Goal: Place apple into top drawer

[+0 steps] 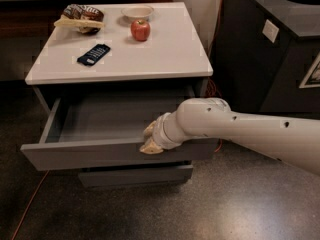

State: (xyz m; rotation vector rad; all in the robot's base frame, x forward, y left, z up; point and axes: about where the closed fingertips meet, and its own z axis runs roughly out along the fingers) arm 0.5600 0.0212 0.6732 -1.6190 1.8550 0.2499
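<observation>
The red apple sits on the white tabletop near the back, just in front of a shallow white bowl. The top drawer is pulled open and its grey inside shows nothing in it. My gripper is at the drawer's front panel, right of its middle, with its tan fingertips at the top edge of the panel. The white arm reaches in from the right.
A dark remote-like object lies on the tabletop's left. A snack bag sits at the back left corner. A lower drawer is slightly out. A large black bin stands to the right. An orange cable runs along the floor.
</observation>
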